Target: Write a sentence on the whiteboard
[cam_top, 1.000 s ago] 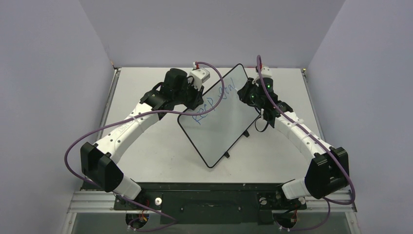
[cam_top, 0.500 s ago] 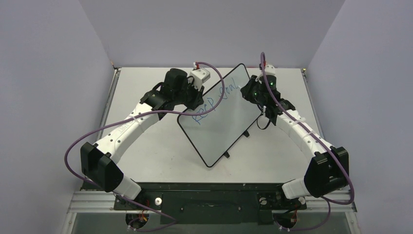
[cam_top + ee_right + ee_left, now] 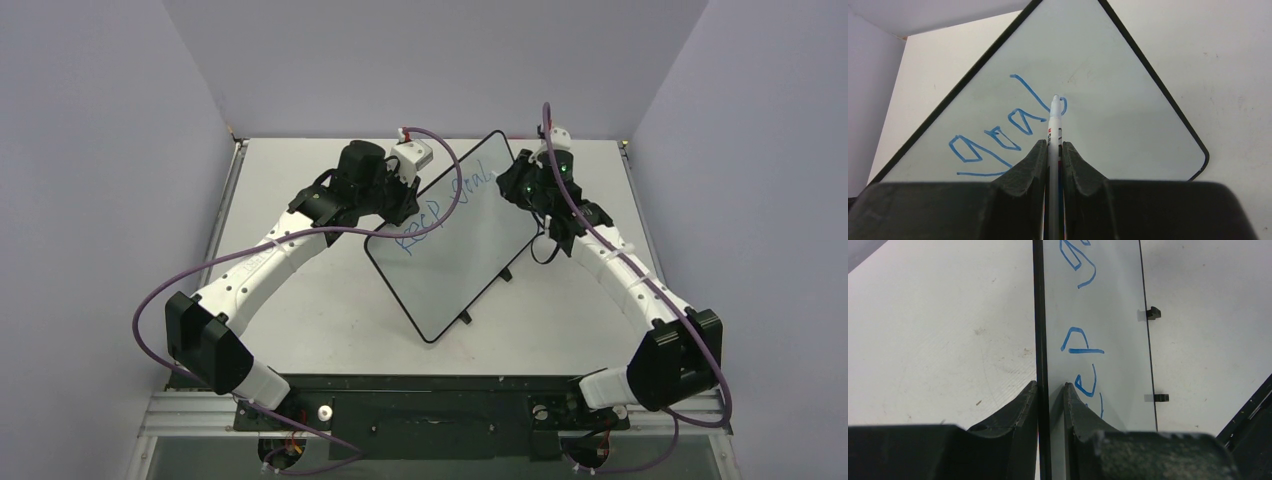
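The whiteboard (image 3: 460, 250) lies diagonally on the table, black-rimmed, two black clip feet on its lower right edge. Blue lettering (image 3: 445, 205) runs along its upper left edge, reading about "keep goal". My left gripper (image 3: 408, 200) is shut on the board's left rim (image 3: 1040, 340), one finger each side. In the left wrist view the letters (image 3: 1080, 345) run up the board. My right gripper (image 3: 520, 188) is shut on a white marker (image 3: 1054, 130), its tip near the tail of the "l" of "goal" (image 3: 998, 137).
Grey walls enclose the white table (image 3: 300, 300) on three sides. The board's far corner (image 3: 495, 135) nears the back wall. Purple cables loop off both arms. A black base rail (image 3: 430, 385) runs along the near edge.
My right gripper has moved right and toward the back along the board's upper edge, finishing the "l" of "goal". The left gripper and the board have stayed still.
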